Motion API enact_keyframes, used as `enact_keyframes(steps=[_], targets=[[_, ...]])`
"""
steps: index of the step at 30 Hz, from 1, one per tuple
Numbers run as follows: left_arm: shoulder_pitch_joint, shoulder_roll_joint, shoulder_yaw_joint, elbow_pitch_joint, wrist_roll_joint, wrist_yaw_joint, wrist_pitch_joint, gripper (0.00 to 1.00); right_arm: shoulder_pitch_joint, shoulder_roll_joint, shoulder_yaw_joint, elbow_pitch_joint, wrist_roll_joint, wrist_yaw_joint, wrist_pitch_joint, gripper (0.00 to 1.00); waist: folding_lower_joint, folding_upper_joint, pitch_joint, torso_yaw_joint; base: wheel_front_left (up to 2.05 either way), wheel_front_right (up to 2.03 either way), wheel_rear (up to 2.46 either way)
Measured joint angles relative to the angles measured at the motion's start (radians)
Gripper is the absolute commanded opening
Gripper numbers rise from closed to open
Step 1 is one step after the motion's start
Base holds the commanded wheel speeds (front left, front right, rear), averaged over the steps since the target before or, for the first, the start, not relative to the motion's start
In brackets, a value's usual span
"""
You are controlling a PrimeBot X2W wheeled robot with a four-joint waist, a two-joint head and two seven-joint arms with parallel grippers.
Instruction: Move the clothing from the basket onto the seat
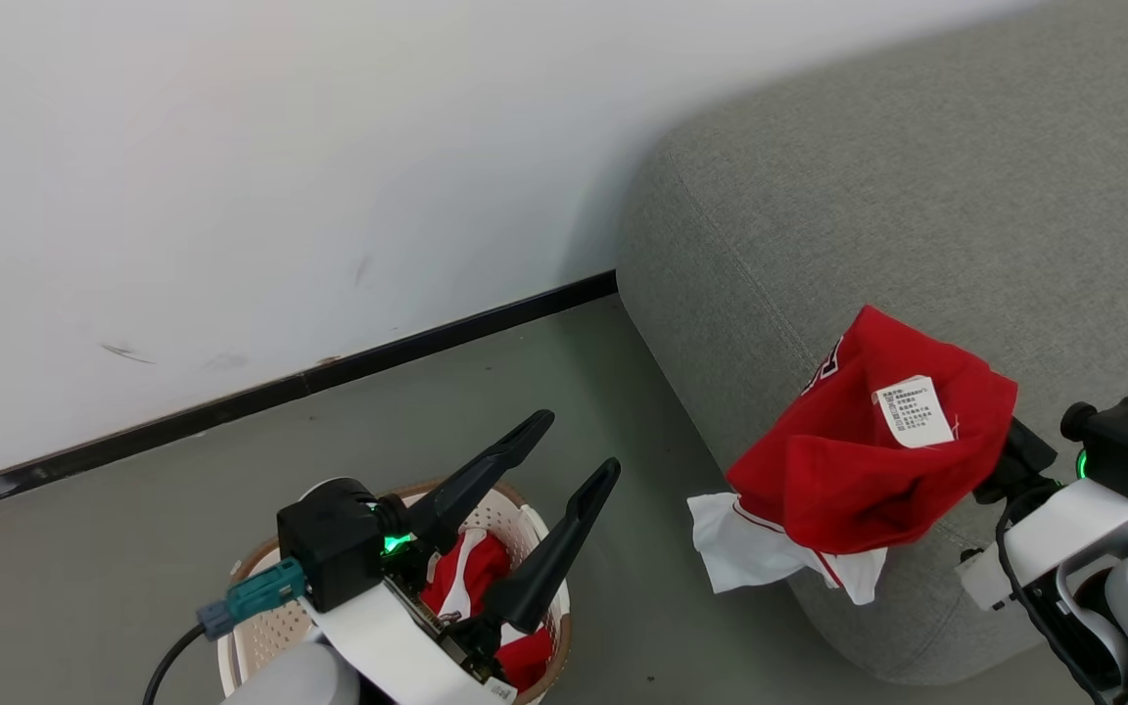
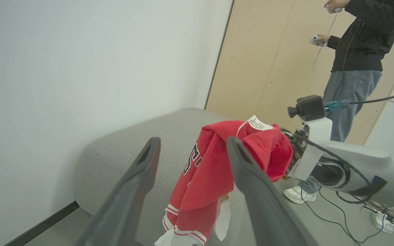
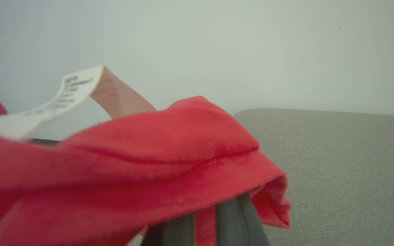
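White wall [image 1: 231, 147] and grey floor [image 1: 525, 392] meet at a dark skirting [image 1: 427, 338], and the seat [image 1: 916, 176] fills the right side. At its near rounded edge the red garment [image 1: 858, 470] hangs draped over the right gripper [image 3: 210, 222], whose fingers look clenched on a fold of it. White trim dangles off the cushion, so I judge this piece at the seat but not yet laid down. Near left, the basket [image 1: 260, 636] holds a second red piece [image 1: 471, 578], which is left to move. Above it the left gripper [image 1: 579, 441] hovers spread and empty. A care label [image 1: 914, 411] tops the held garment.
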Motion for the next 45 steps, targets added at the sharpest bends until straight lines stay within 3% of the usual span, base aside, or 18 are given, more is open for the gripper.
enact_keyframes(steps=[10,18,27,35,45], targets=[[0.005,0.007,-0.009,-0.012,0.002,0.000,0.000,1.00,-0.004,-0.009,-0.029,0.006,0.000,0.000,0.000,0.00,0.0000,0.0000,-0.014,-0.015,0.00,0.00,0.00],[0.029,0.008,-0.013,-0.018,0.001,0.012,0.000,1.00,0.013,-0.006,-0.063,0.019,0.066,0.000,0.000,0.00,0.0000,0.0000,-0.037,-0.028,0.00,0.00,0.00],[0.057,0.000,-0.027,-0.028,-0.001,0.028,0.000,1.00,-0.021,-0.065,-0.111,0.072,0.114,0.000,0.003,0.00,0.0000,0.0000,-0.054,-0.032,0.00,0.00,0.00],[0.064,-0.004,-0.033,-0.039,-0.001,0.042,0.000,1.00,-0.097,-0.068,-0.170,0.175,0.242,0.000,0.083,0.00,0.0000,0.0000,-0.051,-0.017,0.00,0.00,0.00],[0.066,-0.012,-0.045,-0.049,0.003,0.053,0.001,1.00,-0.253,-0.102,-0.208,0.273,0.305,0.000,0.201,0.00,0.0000,0.0000,-0.038,0.013,0.00,0.00,0.00]])
